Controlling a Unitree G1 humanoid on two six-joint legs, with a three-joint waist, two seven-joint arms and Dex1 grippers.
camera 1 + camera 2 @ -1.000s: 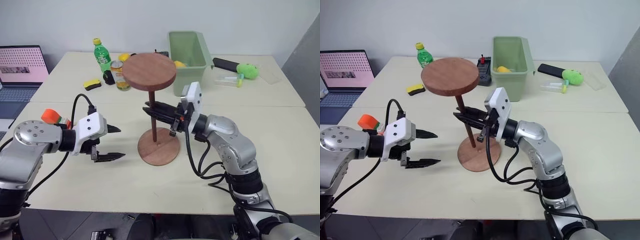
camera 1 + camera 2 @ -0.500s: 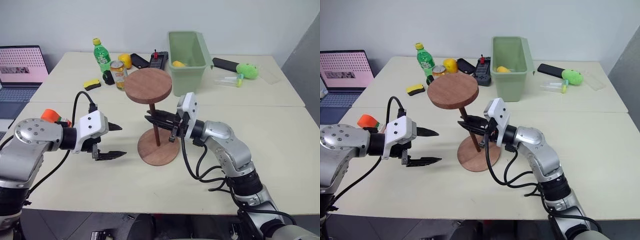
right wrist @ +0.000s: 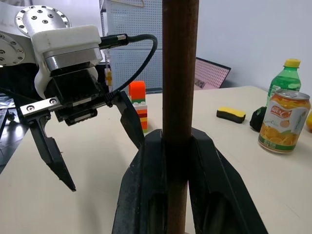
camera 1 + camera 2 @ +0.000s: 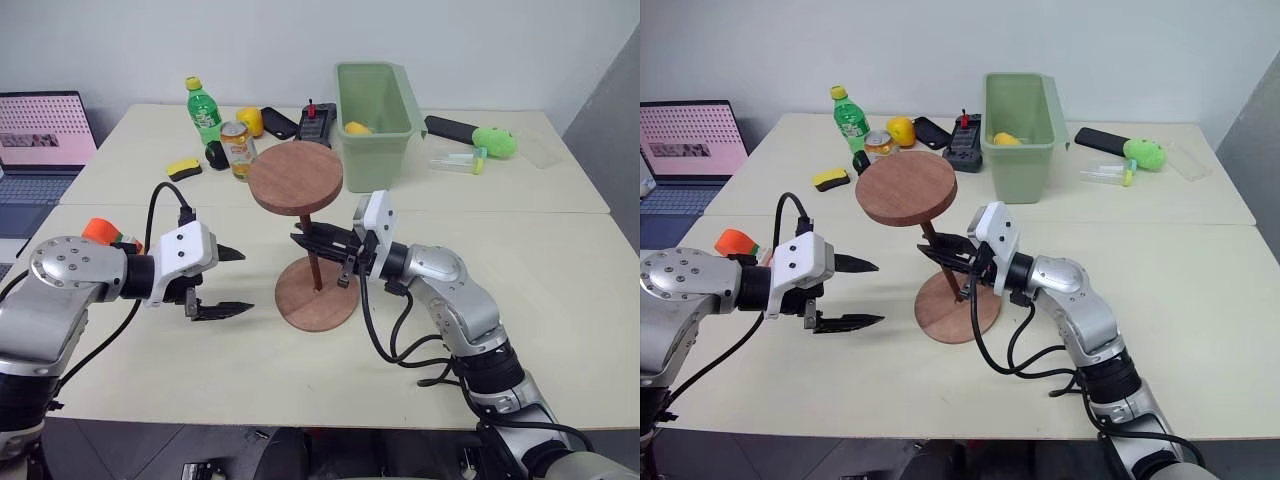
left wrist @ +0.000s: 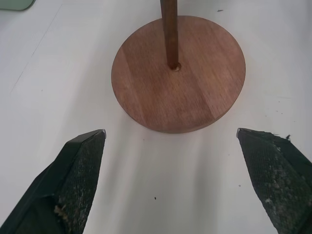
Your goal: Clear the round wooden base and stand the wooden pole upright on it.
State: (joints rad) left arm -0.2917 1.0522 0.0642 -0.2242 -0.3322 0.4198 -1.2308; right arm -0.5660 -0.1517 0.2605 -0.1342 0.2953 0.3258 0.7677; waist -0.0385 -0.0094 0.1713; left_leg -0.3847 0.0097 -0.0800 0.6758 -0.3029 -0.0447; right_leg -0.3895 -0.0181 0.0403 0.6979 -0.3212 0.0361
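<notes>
The round wooden base (image 4: 318, 305) lies flat on the table's near half with nothing on it but the pole. The wooden pole (image 4: 313, 268) stands nearly upright with its fixed disc (image 4: 295, 177) on top. Its lower end meets the base (image 5: 178, 92) at the centre hole. My right gripper (image 4: 305, 240) reaches in from the right and is shut on the pole (image 3: 179, 63) at mid-height. My left gripper (image 4: 246, 281) hovers just left of the base, open and holding nothing. In the left wrist view its fingertips (image 5: 92, 141) point at the base from a short way off.
A green bin (image 4: 375, 110) stands behind the pole. A green bottle (image 4: 204, 110), a can (image 4: 238, 148) and a yellow sponge (image 4: 183, 168) sit at the back left, and a black handheld device sits beside the bin. An orange block (image 4: 100, 232) and a laptop (image 4: 40, 130) are far left, and a green toy (image 4: 495, 140) lies back right.
My right gripper has lowered the pole, so its top disc sits lower and its lower end rests at the base's centre. The left gripper has stayed put.
</notes>
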